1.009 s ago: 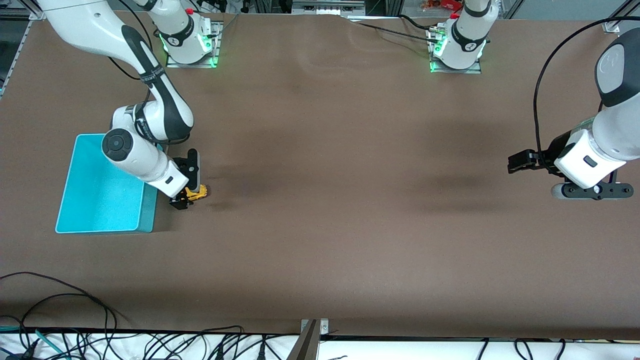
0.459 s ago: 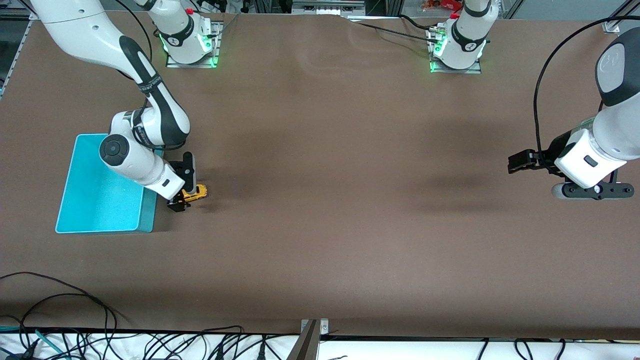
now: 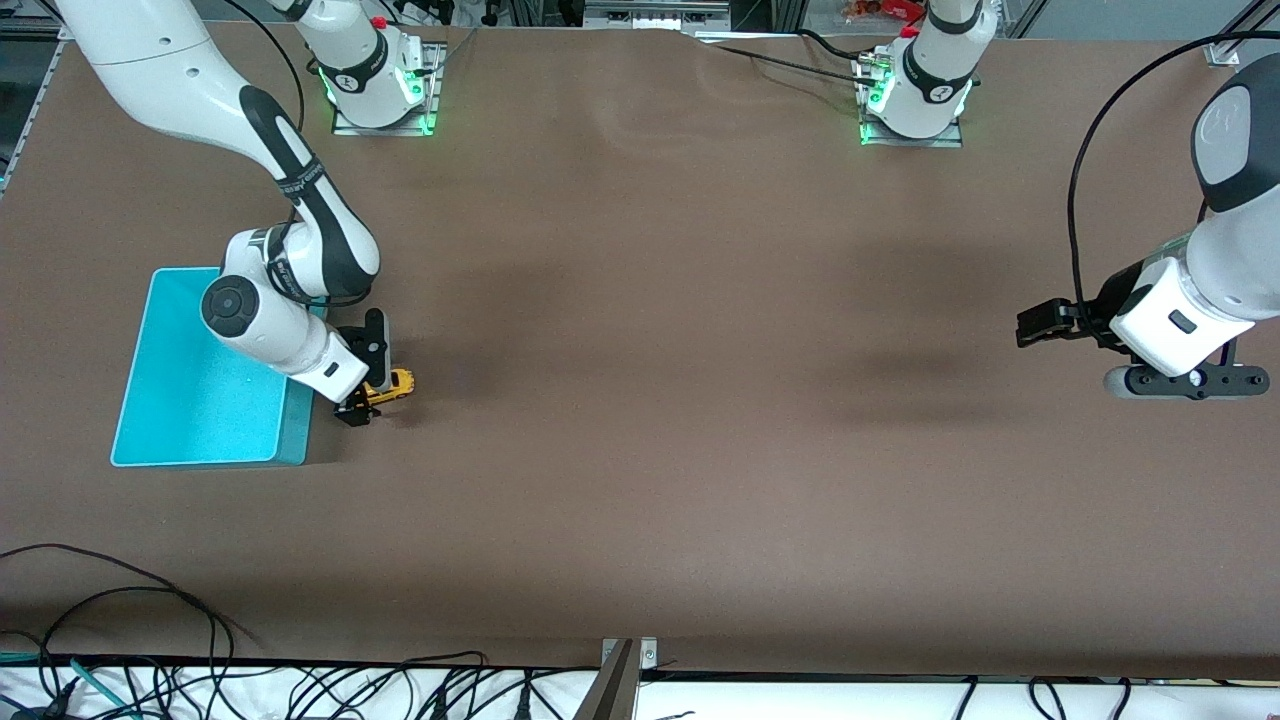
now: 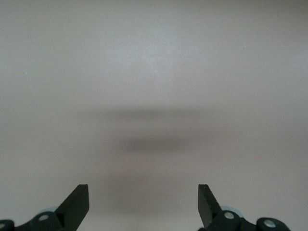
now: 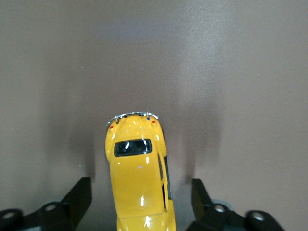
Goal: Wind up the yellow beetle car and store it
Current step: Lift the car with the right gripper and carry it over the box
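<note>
The yellow beetle car stands on the brown table beside the turquoise bin, on the side toward the left arm's end. My right gripper is down over it and open. In the right wrist view the car lies lengthwise between the two fingers, with a gap on each side; its front end is cut off by the frame. My left gripper waits open above the table at the left arm's end, and it has nothing between its fingers.
The bin's wall is close beside my right hand. Both arm bases stand along the table's edge farthest from the front camera. Cables lie along the nearest edge.
My right hand has settled a little lower and toward the bin around the car, which has stayed where it was. The left arm has not moved.
</note>
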Action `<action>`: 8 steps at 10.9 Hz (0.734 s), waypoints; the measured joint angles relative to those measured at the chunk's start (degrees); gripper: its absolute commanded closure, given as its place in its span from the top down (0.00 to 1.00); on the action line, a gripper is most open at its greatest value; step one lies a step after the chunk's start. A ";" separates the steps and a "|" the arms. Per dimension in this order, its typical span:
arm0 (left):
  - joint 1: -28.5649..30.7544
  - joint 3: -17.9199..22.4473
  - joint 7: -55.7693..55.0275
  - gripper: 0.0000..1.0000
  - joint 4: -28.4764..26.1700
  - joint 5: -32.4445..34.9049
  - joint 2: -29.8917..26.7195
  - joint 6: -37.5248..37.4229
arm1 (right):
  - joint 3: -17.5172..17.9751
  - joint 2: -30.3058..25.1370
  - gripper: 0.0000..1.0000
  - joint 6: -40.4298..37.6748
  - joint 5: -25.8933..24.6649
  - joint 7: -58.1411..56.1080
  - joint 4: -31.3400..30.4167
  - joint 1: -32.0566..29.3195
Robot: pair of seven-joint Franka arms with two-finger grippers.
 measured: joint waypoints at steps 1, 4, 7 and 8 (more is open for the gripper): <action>-0.02 -0.01 0.00 1.00 0.00 0.00 0.00 0.00 | 0.02 0.43 0.26 0.59 0.00 -0.07 0.00 0.00; -0.02 -0.01 0.00 1.00 0.00 0.00 0.00 0.00 | 0.73 0.57 0.00 1.60 0.00 -2.41 0.19 0.04; -0.02 0.07 0.00 1.00 0.00 0.00 0.00 0.00 | 1.22 -1.02 0.00 1.76 0.00 -2.95 0.78 0.04; -0.02 0.06 0.00 1.00 0.00 0.00 0.00 0.00 | 1.27 -1.85 0.00 1.64 0.00 -2.95 0.78 0.04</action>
